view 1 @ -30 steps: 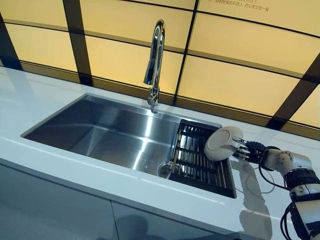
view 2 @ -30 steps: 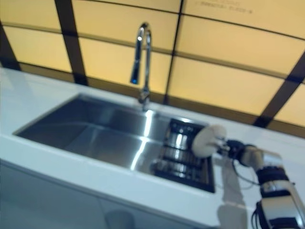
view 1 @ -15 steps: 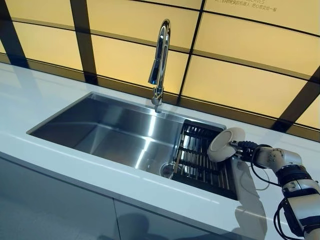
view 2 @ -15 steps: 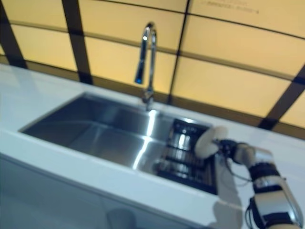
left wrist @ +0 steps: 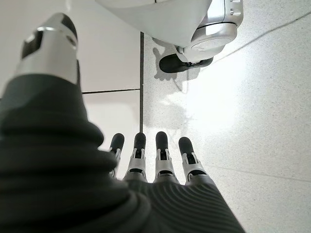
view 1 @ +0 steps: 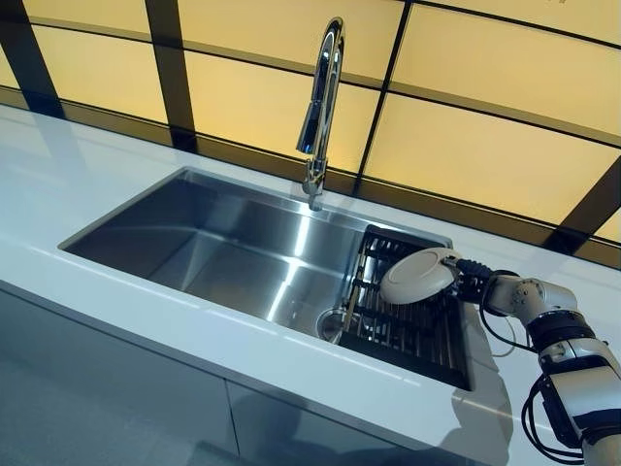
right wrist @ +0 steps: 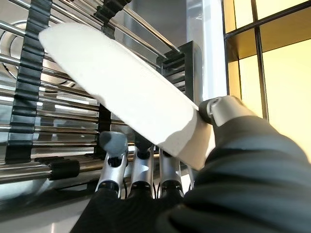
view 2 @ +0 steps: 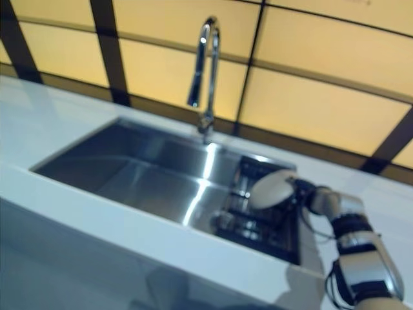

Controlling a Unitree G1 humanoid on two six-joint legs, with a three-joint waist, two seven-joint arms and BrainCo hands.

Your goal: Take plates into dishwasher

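Over the stainless steel sink (view 1: 223, 248) in the white surface (view 1: 87, 194), the right robot hand (right wrist: 146, 170) pinches a round white plate (view 1: 417, 276) above the black-barred metal rack (view 1: 408, 325); the left robot hand (left wrist: 150, 160) hangs relaxed.

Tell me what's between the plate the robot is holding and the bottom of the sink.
The dark drying rack lies under the white plate held in the right hand, above the sink floor; the right wrist view shows its bars.

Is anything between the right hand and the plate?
No. The right hand already pinches the white plate at its rim, thumb on one face, fingers on the other, above the sink rack.
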